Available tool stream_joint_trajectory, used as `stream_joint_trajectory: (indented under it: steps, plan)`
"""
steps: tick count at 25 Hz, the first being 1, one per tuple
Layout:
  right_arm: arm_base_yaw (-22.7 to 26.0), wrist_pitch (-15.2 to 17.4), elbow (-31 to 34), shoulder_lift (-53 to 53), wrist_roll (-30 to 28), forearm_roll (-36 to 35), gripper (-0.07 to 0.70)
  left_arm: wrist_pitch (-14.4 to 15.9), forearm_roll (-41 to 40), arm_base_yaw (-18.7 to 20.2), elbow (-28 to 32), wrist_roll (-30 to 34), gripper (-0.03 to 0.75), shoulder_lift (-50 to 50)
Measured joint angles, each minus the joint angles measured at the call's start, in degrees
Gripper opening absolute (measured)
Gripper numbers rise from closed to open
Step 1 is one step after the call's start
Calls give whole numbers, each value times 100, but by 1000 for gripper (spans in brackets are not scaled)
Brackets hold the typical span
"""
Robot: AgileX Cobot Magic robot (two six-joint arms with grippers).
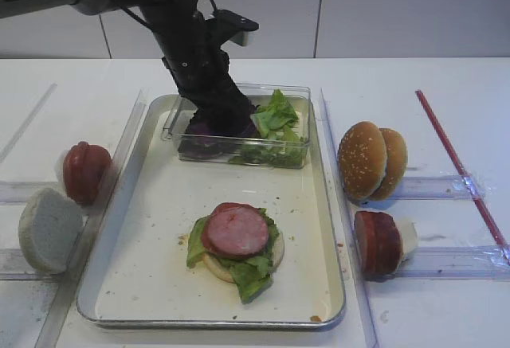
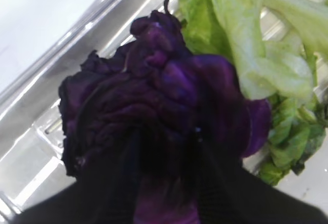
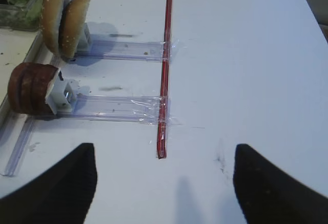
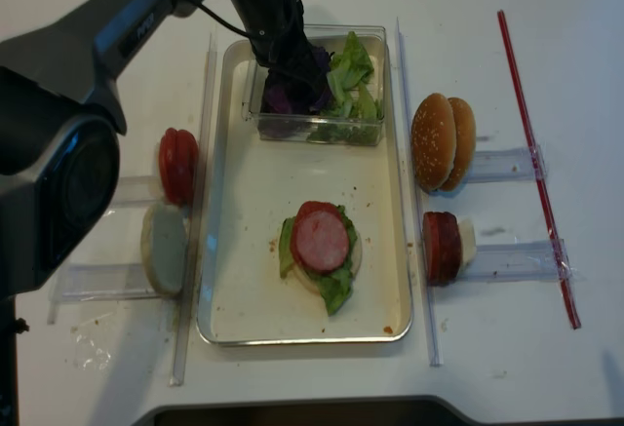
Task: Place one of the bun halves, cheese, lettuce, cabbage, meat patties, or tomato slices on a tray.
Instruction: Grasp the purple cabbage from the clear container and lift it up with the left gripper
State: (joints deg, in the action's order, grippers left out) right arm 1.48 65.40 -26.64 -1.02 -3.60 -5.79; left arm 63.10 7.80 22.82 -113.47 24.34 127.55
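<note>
My left gripper [image 2: 166,142] reaches down into the clear plastic box [image 1: 271,155] at the back of the tray [image 1: 151,236]. It is shut on the dark purple cabbage [image 2: 154,90], which bunches up between and above its fingers. Light green lettuce [image 2: 241,44] lies in the same box to the right of the cabbage [image 1: 205,131]. On the tray's front half sits a bun half topped with lettuce and a meat patty [image 1: 237,231]. My right gripper [image 3: 164,183] is open over bare white table, with nothing between its fingers.
Two sesame bun halves [image 1: 370,159] and dark red patties [image 1: 376,242] stand in clear racks right of the tray. Red tomato slices [image 1: 85,171] and a pale bun half [image 1: 49,228] stand on the left. A red strip [image 3: 164,80] is taped down near the right gripper.
</note>
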Motion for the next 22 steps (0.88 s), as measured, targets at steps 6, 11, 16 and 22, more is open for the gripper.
stream_joint_trajectory:
  steps: [6, 11, 16, 22]
  plan:
    - [0, 0, 0, 0, 0, 12, 561, 76, -12, 0, -12, 0, 128, 0]
    - [0, 0, 0, 0, 0, 12, 561, 197, -84, 0, -36, 0, 97, 0]
    - [0, 0, 0, 0, 12, 12, 561, 374, -130, 0, -109, 0, 89, 0]
    - [0, 0, 0, 0, 20, 12, 561, 614, -151, 0, -297, 0, 78, 32]
